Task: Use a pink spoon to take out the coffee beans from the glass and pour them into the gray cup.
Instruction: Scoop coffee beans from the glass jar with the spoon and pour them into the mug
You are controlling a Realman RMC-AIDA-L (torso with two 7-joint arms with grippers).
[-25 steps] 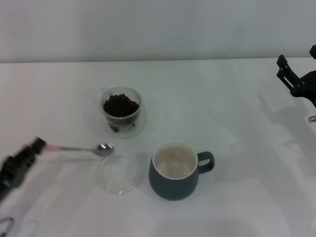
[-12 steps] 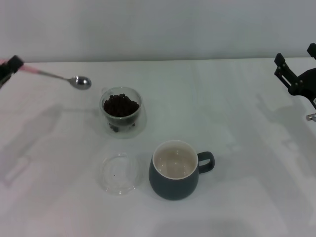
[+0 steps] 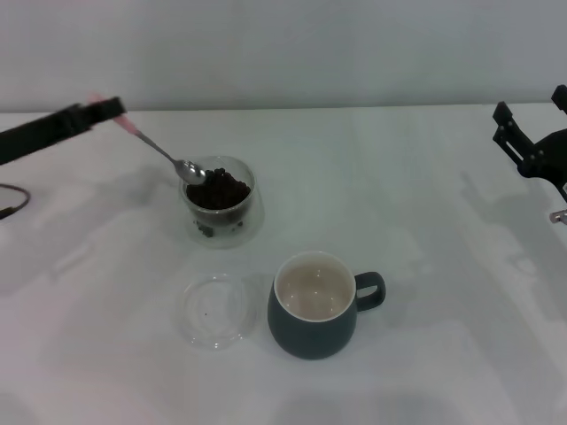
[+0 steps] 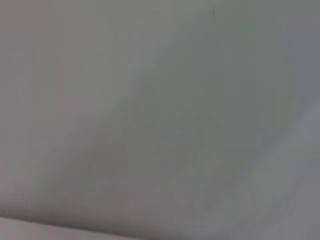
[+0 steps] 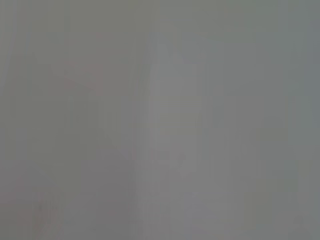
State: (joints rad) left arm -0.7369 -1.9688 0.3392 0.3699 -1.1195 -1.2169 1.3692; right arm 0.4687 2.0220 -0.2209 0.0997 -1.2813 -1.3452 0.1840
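My left gripper [image 3: 108, 110] reaches in from the left in the head view, shut on the pink handle of the pink spoon [image 3: 164, 153]. The spoon slopes down to the right, and its silver bowl sits at the far-left rim of the glass [image 3: 220, 202], just above the heap of dark coffee beans [image 3: 219, 190]. The gray cup [image 3: 313, 305] stands in front and to the right of the glass, with a cream inside and its handle pointing right. No beans show in it. My right gripper [image 3: 530, 133] is parked at the far right edge, its two black fingers spread apart.
A flat clear glass dish [image 3: 213, 309] lies just left of the gray cup, in front of the glass. A dark cable loop [image 3: 7, 202] shows at the left edge. Both wrist views show only a plain grey surface.
My left gripper swung from the front left up and then rightward, carrying the spoon from beside the dish to the glass rim, tilting its bowl down toward the beans. The right arm stayed put.
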